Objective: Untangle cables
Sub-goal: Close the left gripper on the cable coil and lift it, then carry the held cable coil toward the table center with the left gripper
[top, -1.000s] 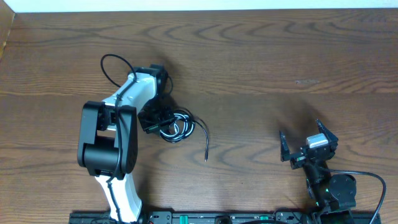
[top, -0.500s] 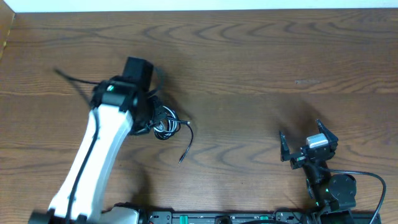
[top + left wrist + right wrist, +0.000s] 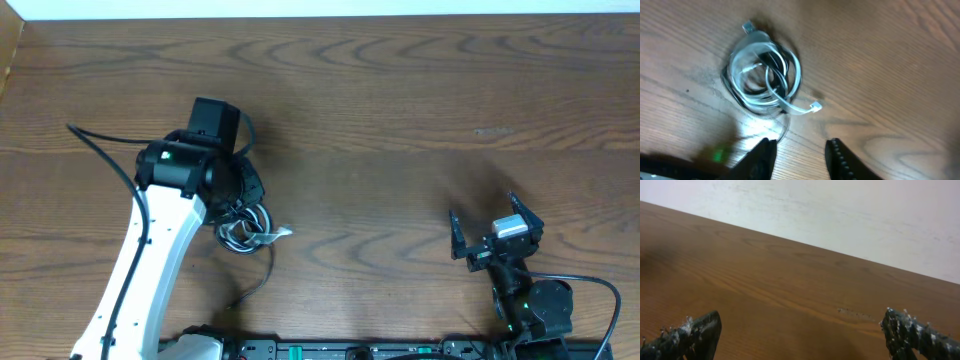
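The cables (image 3: 765, 70) lie as one small coil on the wooden table: a white cord wound together with a black one. A white plug end (image 3: 815, 105) sticks out to one side. In the overhead view the coil (image 3: 244, 236) sits left of centre, and a black tail (image 3: 262, 272) trails toward the front edge. My left gripper (image 3: 800, 157) is open and empty, well above the coil and not touching it; from overhead it (image 3: 238, 195) is right behind the coil. My right gripper (image 3: 490, 235) is open and empty at the front right, and its wrist view (image 3: 800, 335) shows only bare table.
The left arm's white link (image 3: 150, 270) slants across the front left. A thick black arm wire (image 3: 100, 150) arcs out to the left. The table's far edge meets a white wall (image 3: 840, 210). The arm bases and a rail (image 3: 330, 350) line the front edge.
The left arm lifted its gripper. The coil slid left and toward the front edge, its black tail swinging round with it. The right arm has not moved.
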`<state>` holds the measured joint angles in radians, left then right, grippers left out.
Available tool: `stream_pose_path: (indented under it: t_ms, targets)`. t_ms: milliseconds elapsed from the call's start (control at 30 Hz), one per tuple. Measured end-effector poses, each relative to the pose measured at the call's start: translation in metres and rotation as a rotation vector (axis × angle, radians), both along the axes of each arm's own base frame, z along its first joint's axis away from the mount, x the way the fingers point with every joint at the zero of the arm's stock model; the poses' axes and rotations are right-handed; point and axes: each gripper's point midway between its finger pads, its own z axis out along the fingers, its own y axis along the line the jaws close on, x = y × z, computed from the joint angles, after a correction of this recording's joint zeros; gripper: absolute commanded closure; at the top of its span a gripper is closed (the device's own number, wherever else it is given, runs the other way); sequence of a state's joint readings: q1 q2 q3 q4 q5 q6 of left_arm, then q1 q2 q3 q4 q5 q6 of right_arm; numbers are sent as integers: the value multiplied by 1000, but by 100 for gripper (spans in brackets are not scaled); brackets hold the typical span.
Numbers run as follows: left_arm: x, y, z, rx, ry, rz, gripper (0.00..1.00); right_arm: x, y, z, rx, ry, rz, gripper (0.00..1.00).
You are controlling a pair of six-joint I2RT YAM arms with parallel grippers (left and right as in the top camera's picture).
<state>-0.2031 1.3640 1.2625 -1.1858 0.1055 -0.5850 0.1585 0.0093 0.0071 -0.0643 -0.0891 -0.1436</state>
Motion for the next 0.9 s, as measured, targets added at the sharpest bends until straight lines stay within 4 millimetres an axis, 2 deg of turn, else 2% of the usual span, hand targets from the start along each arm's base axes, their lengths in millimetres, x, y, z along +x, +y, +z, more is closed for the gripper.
stream_pose_path:
  t_ms: [367,700,900]
  targets:
    - [5,-1,-31,25,124,2,50,0,0,0,0,0,0,1]
    - [2,-2,-58,50,241,-3,50,0,0,0,0,0,0,1]
    - [5,-16,-72,63,266,-53,50,0,0,0,0,0,0,1]
